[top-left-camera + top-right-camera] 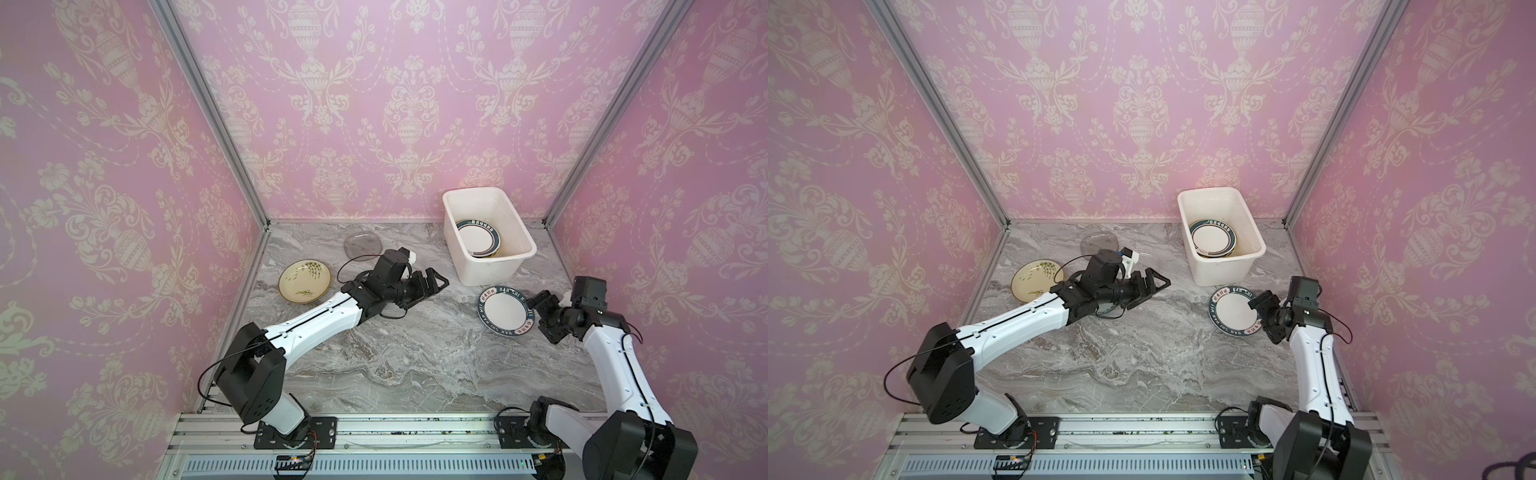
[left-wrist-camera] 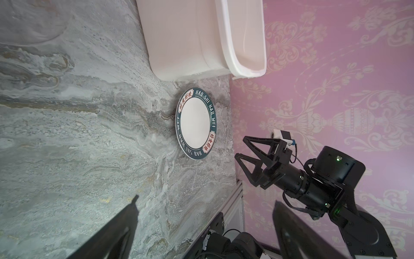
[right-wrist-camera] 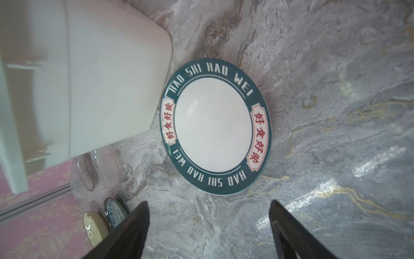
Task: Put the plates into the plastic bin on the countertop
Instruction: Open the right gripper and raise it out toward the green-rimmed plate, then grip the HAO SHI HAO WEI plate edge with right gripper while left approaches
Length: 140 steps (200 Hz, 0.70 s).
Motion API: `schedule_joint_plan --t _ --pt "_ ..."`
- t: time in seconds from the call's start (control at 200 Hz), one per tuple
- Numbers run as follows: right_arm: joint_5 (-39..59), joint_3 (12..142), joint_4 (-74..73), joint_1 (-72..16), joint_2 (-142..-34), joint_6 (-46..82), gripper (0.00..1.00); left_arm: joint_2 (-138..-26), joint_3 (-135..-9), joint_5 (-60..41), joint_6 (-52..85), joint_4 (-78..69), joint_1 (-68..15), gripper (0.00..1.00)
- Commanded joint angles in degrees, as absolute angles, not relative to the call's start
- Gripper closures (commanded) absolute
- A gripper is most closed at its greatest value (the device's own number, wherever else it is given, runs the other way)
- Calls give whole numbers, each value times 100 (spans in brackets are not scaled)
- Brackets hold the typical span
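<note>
Though out of both wrist views, dark-rimmed plates (image 1: pixel 478 239) inside plastic bin (image 1: pixel 488 272).

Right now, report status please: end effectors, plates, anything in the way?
Left end effector open, empty. Right end effector open, facing lettered plate beside bin. Cream plate, glass plate outside too. Nothing blocking.

White plastic bin (image 1: pixel 486 272), teal-rimmed white plate (image 1: pixel 505 311), cream sprig plate (image 1: pixel 304 280), grey veined countertop (image 1: pixel 415 365), pink damask walls (image 1: pixel 104 166)
</note>
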<state>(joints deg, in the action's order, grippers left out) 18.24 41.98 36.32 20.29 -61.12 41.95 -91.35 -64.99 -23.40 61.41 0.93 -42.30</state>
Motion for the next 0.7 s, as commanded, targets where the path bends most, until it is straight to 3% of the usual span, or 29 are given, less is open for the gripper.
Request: schedule_joint_plan --t 0.0,0.295,0.696 --pt "1983 3670 3045 2295 -5981 4238 17 -9591 -6662 -2344 6403 -449 -4424 5" --pt "2645 2784 1826 2871 -6344 4268 23 -10386 -7031 -2663 6627 -888 -4535 7" --pt "3704 2395 472 3288 -7546 4234 45 -10318 -6827 -2601 6709 -962 -4535 7"
